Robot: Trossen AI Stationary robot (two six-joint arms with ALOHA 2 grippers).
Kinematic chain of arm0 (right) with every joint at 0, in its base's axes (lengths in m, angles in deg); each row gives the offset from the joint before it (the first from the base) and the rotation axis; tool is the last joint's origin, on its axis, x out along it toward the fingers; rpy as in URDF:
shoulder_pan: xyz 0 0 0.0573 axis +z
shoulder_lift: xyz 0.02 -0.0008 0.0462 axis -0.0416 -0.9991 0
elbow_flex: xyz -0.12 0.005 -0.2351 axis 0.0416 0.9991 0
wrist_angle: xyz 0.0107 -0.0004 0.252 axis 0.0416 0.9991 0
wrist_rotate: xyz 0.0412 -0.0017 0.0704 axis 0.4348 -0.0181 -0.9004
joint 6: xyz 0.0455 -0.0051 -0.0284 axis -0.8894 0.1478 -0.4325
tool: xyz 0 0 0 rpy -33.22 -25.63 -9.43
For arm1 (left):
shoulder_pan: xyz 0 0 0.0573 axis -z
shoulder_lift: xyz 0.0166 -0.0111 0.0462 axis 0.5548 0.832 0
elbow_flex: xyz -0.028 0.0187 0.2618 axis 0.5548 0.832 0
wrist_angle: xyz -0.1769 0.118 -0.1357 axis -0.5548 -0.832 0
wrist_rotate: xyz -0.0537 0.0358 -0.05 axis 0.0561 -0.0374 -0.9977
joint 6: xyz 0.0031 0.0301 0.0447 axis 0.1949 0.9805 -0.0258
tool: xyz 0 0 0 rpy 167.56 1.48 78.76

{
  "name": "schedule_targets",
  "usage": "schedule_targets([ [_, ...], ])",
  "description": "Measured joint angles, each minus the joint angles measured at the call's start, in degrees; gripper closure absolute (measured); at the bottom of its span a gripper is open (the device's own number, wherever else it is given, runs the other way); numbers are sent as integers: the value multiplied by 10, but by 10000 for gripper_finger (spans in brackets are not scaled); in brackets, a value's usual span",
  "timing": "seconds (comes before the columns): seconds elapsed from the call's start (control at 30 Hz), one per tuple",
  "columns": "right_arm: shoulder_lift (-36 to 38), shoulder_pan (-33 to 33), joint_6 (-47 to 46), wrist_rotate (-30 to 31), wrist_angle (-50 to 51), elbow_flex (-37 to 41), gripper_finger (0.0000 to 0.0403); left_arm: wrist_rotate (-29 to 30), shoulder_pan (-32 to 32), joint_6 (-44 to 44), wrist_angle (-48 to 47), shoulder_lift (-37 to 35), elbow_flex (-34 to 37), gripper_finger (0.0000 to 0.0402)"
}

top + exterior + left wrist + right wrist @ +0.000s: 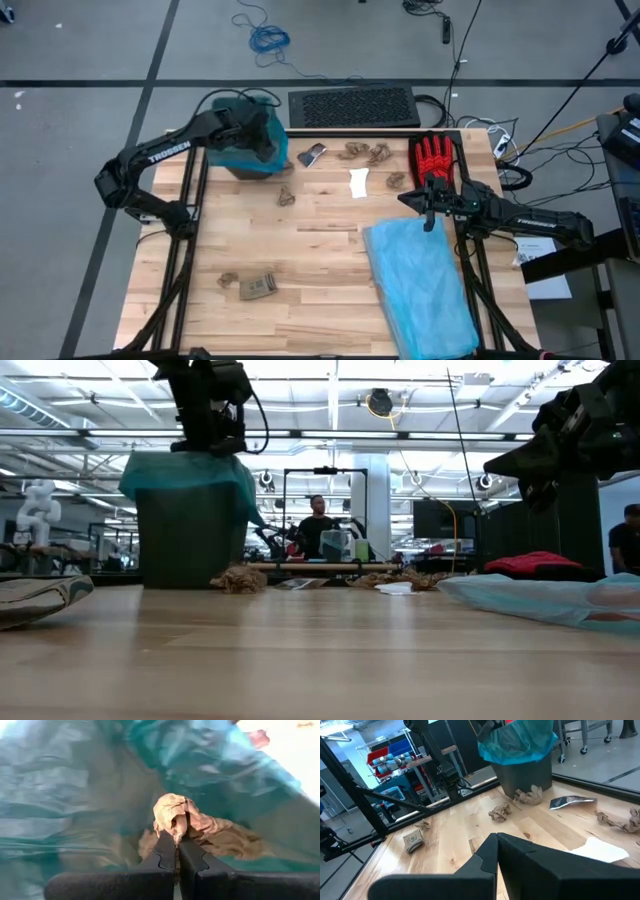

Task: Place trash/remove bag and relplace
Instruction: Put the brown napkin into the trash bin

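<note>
A wooden surface [320, 260] carries a dark bin lined with a teal-green bag [250, 140] at its far left corner. A paler blue bag [420, 285] lies flat near the right side. Brown paper wads [365, 152] and a white scrap [359, 183] lie scattered between them. The left pincer [176, 837] sits inside the lined bin, pinching a crumpled brown wad [172, 812]. The right pincer [432, 215], pressed together, hovers over the blue bag's far end.

A red glove [433, 158] lies at the table's [320, 290] two o'clock, a sky-blue plastic bag [420, 285] at four.
</note>
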Motion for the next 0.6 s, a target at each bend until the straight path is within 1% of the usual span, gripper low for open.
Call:
schedule_targets([
  [0.2, 0, 0, 2, 0, 0, 0, 403, 53, 0, 20, -11, -4, 0, 399],
  [0.33, 0, 0, 4, 0, -2, 0, 403, 90, -2, 28, -11, -4, -8, 388],
  [0.5, 0, 0, 6, 0, -6, 0, 403, 77, -10, 27, -18, -4, -40, 383],
  [0.57, 0, 0, 6, 0, -8, 0, 403, 59, -14, 27, -19, -4, -50, 382],
  [0.6, 0, 0, 6, 0, -11, 0, 403, 39, -17, 27, -18, -4, -53, 384],
])
